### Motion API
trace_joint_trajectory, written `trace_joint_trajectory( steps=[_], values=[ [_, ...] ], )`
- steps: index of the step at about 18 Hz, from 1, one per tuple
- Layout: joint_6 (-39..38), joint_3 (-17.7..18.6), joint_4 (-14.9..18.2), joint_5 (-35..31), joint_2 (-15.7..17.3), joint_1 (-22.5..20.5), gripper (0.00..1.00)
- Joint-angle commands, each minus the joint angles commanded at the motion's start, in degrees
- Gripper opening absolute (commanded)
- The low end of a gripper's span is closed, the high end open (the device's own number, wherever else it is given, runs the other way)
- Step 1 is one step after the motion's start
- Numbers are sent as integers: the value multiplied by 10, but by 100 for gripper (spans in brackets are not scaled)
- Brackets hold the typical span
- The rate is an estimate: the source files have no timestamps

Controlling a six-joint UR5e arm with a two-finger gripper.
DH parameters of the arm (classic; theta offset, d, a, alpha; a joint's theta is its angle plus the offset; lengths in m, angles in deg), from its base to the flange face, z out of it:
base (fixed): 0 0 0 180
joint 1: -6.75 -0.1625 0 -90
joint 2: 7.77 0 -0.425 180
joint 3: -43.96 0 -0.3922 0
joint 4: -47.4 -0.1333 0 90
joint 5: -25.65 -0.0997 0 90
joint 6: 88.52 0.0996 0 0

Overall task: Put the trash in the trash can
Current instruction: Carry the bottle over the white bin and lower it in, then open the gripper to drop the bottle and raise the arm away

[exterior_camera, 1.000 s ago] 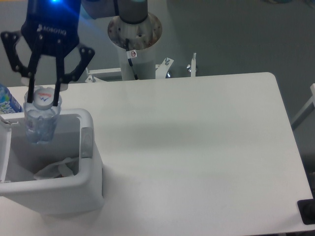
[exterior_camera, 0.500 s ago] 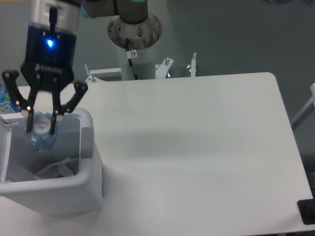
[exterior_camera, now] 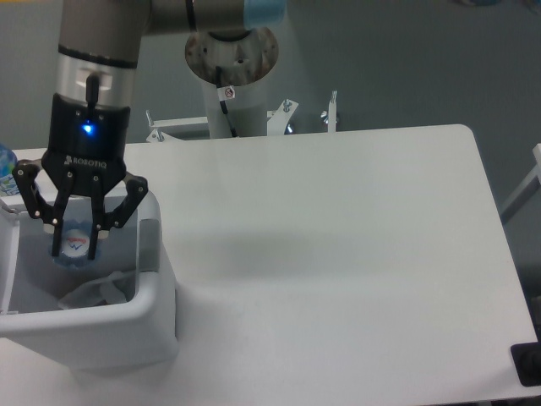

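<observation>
Gripper (exterior_camera: 75, 246) inside the white trash can (exterior_camera: 156, 292), jaws clamped on crushed clear bottle (exterior_camera: 76, 244), crumpled plastic wrapper (exterior_camera: 100, 290) at its five o'clock

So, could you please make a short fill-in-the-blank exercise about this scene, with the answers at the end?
1. The gripper is shut on the crushed ____.
2. The bottle is held inside the opening of the white ____.
3. A crumpled ____ lies at the bottom of the bin.
4. The grey latch sits on the bin's ____ side in the picture.

Missing words: bottle; bin; wrapper; right
</observation>
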Motion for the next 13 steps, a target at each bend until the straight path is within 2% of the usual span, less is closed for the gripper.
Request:
trace_joint_trajectory(
  steps=[1,2,3,4,10,13],
  values=[
    [0,0,0,0,-1,0,29],
    [3,-1,-1,0,-2,0,55],
    [17,-4,-2,-1,-3,0,92],
    [34,-6,1,-1,-3,0,100],
    [60,-15,0,-5,3,-5,100],
    [100,-21,2,-44,4,-38,100]
  ],
)
